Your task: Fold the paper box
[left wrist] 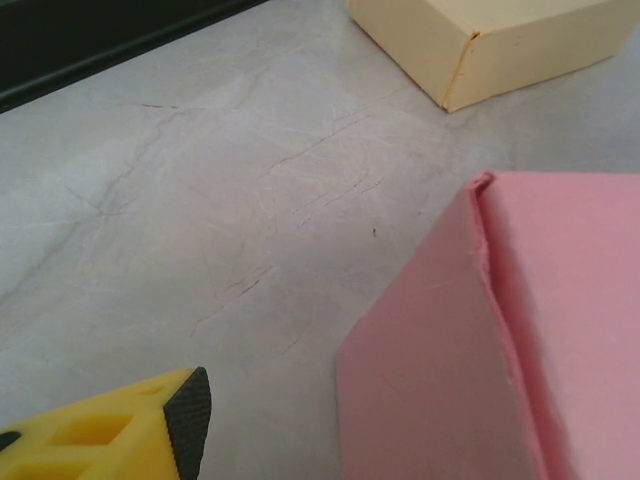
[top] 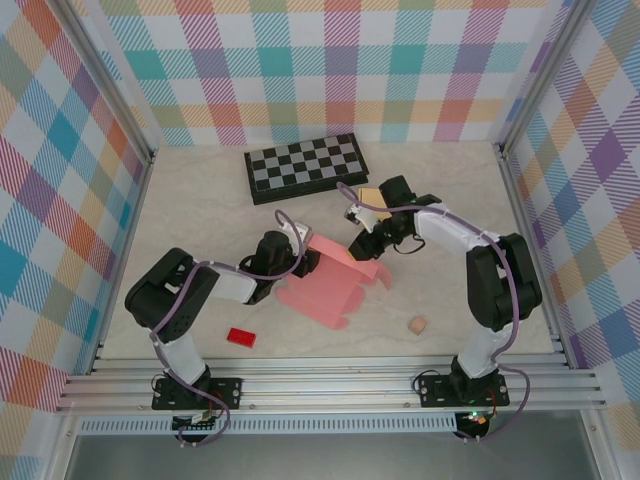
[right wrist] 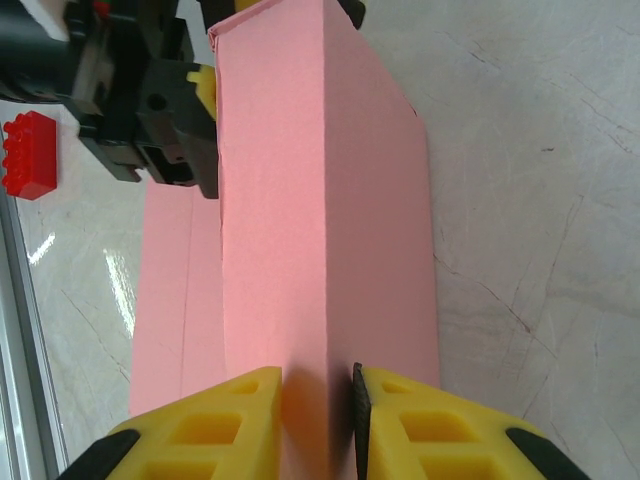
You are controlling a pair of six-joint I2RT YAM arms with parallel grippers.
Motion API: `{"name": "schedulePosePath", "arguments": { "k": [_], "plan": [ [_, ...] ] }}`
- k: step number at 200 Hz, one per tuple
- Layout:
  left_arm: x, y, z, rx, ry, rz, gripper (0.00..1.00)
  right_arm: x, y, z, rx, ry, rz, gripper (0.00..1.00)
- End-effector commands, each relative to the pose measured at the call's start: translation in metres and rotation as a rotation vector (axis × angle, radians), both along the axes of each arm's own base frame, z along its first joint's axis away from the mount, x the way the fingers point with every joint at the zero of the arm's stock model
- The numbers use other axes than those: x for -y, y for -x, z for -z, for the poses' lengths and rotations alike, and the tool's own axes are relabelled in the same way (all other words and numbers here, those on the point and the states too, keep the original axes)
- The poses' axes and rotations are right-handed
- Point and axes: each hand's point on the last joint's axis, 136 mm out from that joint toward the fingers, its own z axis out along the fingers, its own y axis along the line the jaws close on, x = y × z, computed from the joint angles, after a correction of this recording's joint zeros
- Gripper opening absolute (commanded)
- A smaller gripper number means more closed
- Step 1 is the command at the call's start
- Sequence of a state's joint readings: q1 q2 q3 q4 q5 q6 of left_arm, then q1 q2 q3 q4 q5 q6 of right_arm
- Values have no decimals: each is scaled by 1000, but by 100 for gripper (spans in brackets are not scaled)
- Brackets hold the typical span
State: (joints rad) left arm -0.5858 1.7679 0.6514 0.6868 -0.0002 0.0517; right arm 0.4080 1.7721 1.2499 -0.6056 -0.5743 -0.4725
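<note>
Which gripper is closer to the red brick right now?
Left. The left gripper sits at the left edge of the pink paper box, up and to the right of the red brick. The right gripper pinches the box's far-right side, farther away.

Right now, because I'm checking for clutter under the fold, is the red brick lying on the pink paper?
No, the red brick lies on the bare table, apart from the pink paper.

The pink paper box (top: pixel 333 284) lies half-folded near the middle of the tabletop (top: pixel 450 200), its near part spread flat with flaps out, while its far-right wall stands raised along a sharp crease.
</note>
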Motion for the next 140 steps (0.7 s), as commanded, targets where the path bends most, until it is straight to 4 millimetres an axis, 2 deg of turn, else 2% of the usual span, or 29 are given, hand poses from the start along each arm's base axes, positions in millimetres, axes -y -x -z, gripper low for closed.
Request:
{"name": "schedulePosePath", "arguments": {
  "k": [1,22,54,65,82,90,106,140],
  "plan": [
    [5,-10,-6,62,-32,3,59,6,8,13,-60,37,-15,26],
    [12,-13,-4,83,-69,-2,58,4,7,10,-66,25,-11,26],
    [16,-18,9,73,-110,-30,55,3,9,8,-77,12,-8,25],
    [13,-23,13,72,-136,-72,47,3,10,8,-81,13,-7,25],
    [3,-29,15,81,-174,-164,23,4,10,7,-80,16,1,25],
    [-2,-32,16,80,-188,-202,16,5,10,7,-79,18,7,25],
    [-9,-35,23,57,-218,-250,10,5,9,5,-74,20,20,25],
    [-8,-31,28,26,-199,-248,11,8,6,4,-62,35,45,25]
  ]
}}
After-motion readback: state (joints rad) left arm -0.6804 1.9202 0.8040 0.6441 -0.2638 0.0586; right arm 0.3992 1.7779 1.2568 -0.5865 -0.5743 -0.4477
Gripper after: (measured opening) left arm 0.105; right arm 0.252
